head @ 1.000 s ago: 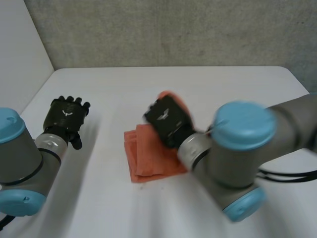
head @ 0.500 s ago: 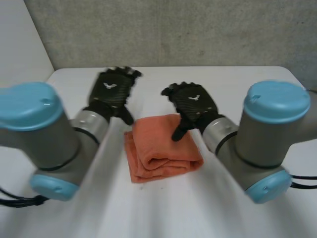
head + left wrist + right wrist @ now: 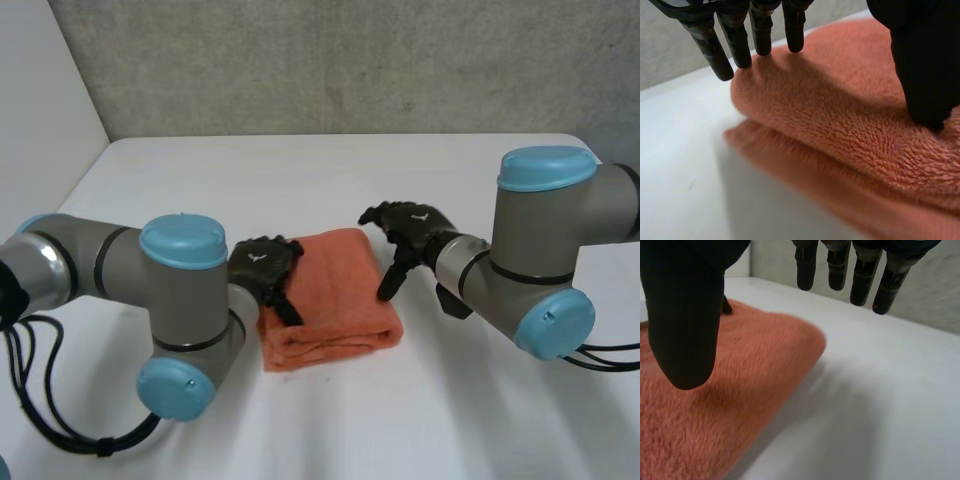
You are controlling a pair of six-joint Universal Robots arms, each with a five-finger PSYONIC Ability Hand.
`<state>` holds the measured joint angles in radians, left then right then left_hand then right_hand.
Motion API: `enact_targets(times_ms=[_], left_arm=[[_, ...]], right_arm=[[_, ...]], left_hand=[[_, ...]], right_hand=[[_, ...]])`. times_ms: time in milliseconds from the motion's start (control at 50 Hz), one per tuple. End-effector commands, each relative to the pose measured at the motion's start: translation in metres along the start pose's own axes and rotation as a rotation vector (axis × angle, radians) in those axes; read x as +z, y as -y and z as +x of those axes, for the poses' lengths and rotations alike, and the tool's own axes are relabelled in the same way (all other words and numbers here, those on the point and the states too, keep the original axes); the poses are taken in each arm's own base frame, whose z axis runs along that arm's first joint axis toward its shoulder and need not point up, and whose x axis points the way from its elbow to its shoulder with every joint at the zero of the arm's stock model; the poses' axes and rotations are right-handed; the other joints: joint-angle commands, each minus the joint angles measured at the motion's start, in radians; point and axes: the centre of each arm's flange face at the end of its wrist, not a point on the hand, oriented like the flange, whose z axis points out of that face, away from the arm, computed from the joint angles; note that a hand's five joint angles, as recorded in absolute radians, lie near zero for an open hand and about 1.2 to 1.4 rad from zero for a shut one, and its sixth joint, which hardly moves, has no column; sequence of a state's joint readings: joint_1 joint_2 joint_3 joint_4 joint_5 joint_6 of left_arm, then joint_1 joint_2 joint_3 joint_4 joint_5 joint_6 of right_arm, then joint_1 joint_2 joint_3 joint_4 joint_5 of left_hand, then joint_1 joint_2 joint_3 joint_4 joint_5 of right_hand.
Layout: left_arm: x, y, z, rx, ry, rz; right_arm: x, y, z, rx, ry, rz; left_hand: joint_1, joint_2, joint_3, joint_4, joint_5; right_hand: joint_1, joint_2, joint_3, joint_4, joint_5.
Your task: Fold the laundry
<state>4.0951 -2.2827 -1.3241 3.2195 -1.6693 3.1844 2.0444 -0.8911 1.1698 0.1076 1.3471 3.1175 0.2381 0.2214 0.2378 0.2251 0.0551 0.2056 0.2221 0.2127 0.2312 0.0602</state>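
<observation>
Surface (image 3: 330, 170): white, carries one item. Towel (image 3: 335, 290): orange terry, lies mid-surface between both hands as a thick layered pad, rounded fold at its near side. Folding appears essentially done; at most a tidy is left. Left hand (image 3: 262, 265): fingers relaxed, thumb resting on the towel's left edge, grasping nothing. Right hand (image 3: 410, 225): fingers released at its right edge.

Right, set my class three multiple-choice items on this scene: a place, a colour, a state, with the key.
1. Where is the towel?
A) between the left hand and the right hand
B) at the table's far left corner
C) hanging off the front edge
2. Its colour?
A) blue
B) orange
C) green
3. Its state?
A) spread flat
B) folded in layers
C) balled up
Key: 1 A, a hand sits at each side of it; 2 B, it looks orange; 3 B, stacked layers show at its edge.
</observation>
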Motion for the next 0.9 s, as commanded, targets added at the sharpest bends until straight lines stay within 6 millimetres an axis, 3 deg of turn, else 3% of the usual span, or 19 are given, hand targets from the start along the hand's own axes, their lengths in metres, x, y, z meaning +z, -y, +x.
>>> enact_targets(times_ms=[20, 120, 220, 320, 340, 360, 420, 460, 480, 500, 580, 660, 720, 900], left_arm=[[-0.012, -0.013, -0.010, 0.052, 0.056, -0.065], [-0.021, -0.014, -0.010, 0.111, 0.055, -0.073], [-0.027, -0.010, -0.011, 0.134, 0.057, -0.066], [-0.033, 0.005, -0.011, 0.129, 0.055, -0.029], [-0.035, 0.010, -0.011, 0.127, 0.055, -0.012], [-0.041, 0.031, -0.013, 0.115, 0.061, 0.050], [-0.050, 0.057, -0.017, 0.101, 0.071, 0.126], [-0.058, 0.076, -0.020, 0.091, 0.080, 0.185], [-0.066, 0.095, -0.023, 0.080, 0.092, 0.243], [-0.070, 0.104, -0.026, 0.075, 0.099, 0.270], [-0.088, 0.142, -0.049, 0.053, 0.163, 0.371], [-0.118, 0.173, -0.078, 0.016, 0.219, 0.404], [-0.128, 0.179, -0.085, -0.012, 0.209, 0.394], [-0.151, 0.193, -0.093, -0.073, 0.126, 0.429]], right_arm=[[0.012, -0.023, -0.024, -0.007, 0.111, -0.103], [0.018, -0.034, -0.024, -0.084, 0.104, -0.151], [0.018, -0.032, -0.022, -0.129, 0.073, -0.148], [0.013, -0.017, -0.021, -0.135, 0.058, -0.107], [0.010, -0.009, -0.021, -0.134, 0.053, -0.087], [0.006, 0.000, -0.020, -0.132, 0.044, -0.064], [-0.016, 0.043, -0.016, -0.144, -0.028, 0.081], [-0.026, 0.061, -0.014, -0.136, -0.074, 0.156], [-0.032, 0.070, -0.012, -0.126, -0.099, 0.193], [-0.046, 0.088, -0.008, -0.117, -0.150, 0.269], [-0.079, 0.120, 0.012, -0.105, -0.281, 0.405], [-0.100, 0.133, 0.030, -0.096, -0.358, 0.447], [-0.120, 0.138, 0.044, -0.093, -0.408, 0.456], [-0.131, 0.140, 0.045, -0.116, -0.389, 0.439]], left_hand=[[0.014, 0.030, 0.014, 0.027, 0.022], [0.011, 0.027, 0.011, 0.024, 0.019], [0.008, 0.024, 0.008, 0.021, 0.016], [-0.001, 0.016, -0.001, 0.012, 0.007], [-0.004, 0.013, -0.004, 0.009, 0.004], [-0.010, 0.007, -0.010, 0.003, -0.001], [-0.013, 0.004, -0.013, 0.000, -0.004], [-0.013, 0.004, -0.013, 0.000, -0.004], [-0.016, 0.001, -0.015, -0.003, -0.007], [-0.019, -0.002, -0.018, -0.006, -0.010], [-0.016, 0.001, -0.015, -0.003, -0.007], [-0.033, -0.017, -0.033, -0.020, -0.025], [-0.033, -0.017, -0.033, -0.020, -0.025], [-0.036, -0.020, -0.036, -0.023, -0.028]], right_hand=[[-0.031, -0.048, -0.038, -0.057, -0.060], [-0.031, -0.048, -0.038, -0.057, -0.060], [-0.031, -0.048, -0.038, -0.057, -0.060], [-0.031, -0.048, -0.038, -0.057, -0.060], [-0.031, -0.048, -0.038, -0.057, -0.060], [-0.031, -0.048, -0.038, -0.057, -0.060], [-0.031, -0.048, -0.038, -0.057, -0.060], [-0.031, -0.048, -0.038, -0.057, -0.060], [-0.031, -0.048, -0.038, -0.057, -0.060], [-0.031, -0.048, -0.038, -0.057, -0.060], [-0.031, -0.048, -0.038, -0.057, -0.060], [-0.031, -0.048, -0.038, -0.057, -0.060], [-0.031, -0.048, -0.038, -0.057, -0.060], [-0.031, -0.048, -0.038, -0.057, -0.060]])
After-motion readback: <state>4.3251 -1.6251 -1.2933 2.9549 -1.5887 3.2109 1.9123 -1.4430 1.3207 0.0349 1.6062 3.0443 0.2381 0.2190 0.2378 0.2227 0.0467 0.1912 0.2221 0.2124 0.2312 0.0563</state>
